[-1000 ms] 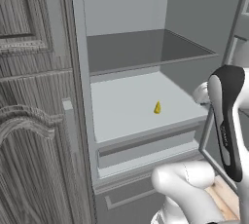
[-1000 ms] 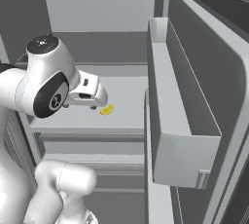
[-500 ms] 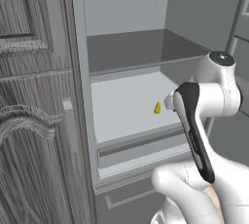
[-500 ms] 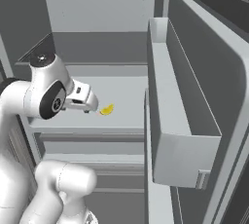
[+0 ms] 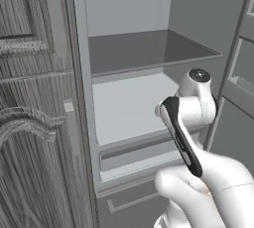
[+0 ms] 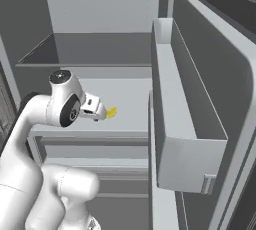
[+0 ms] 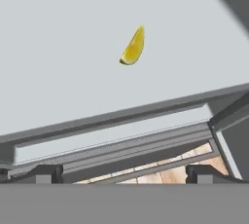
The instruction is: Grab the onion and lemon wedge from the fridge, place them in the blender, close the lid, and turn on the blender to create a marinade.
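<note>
On the fridge point(image 6: 210, 104) shelf, lemon wedge point(image 7: 133, 46) lying alone, hand point(image 7: 121, 173) spread wide, empty, no legible writing

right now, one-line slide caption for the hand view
Open hand looking down at the lemon wedge lying alone on the pale fridge shelf.

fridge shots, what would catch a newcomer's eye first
The tiny yellow lemon wedge stands out, lying alone on the pale middle shelf of the open fridge. Next comes the white arm reaching in, its open claw just short of the wedge. In the right base view, the big grey door bin juts out on the swung-open door.
</note>
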